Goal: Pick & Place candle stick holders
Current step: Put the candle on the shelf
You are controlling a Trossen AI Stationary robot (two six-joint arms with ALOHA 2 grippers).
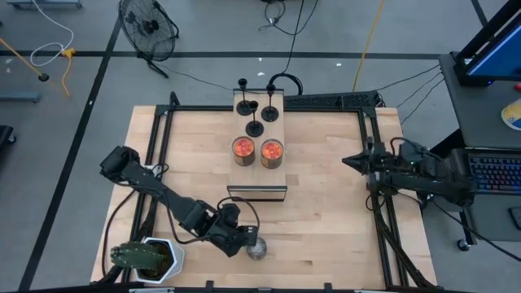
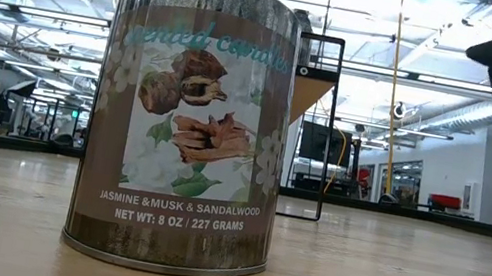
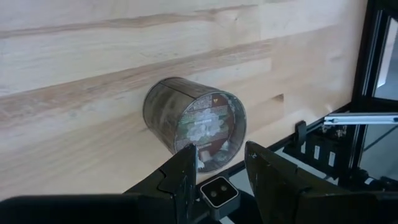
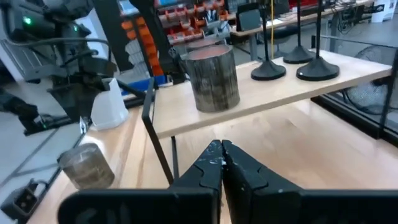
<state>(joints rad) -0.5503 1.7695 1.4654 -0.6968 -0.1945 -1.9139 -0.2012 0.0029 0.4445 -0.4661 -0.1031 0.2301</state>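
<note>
- Wood table (image 1: 326, 220); candle stick holders (image 1: 254, 114) upright on raised shelf (image 1: 259, 175), upper centre, stems vertical.
- Right gripper (image 1: 348, 162) nearer, fingers together, mid-right.
- Left gripper (image 1: 251, 242) fingers apart beside tin (image 1: 257, 249), bottom centre.

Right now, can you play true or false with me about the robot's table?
1. Three candle stick holders stand on the raised shelf. True.
2. The left gripper is holding a candle stick holder. False: it is open and empty, beside a tin.
3. The right gripper is shut. True.
4. The two jars lie tipped over. False: they stand upright on the shelf.
</note>
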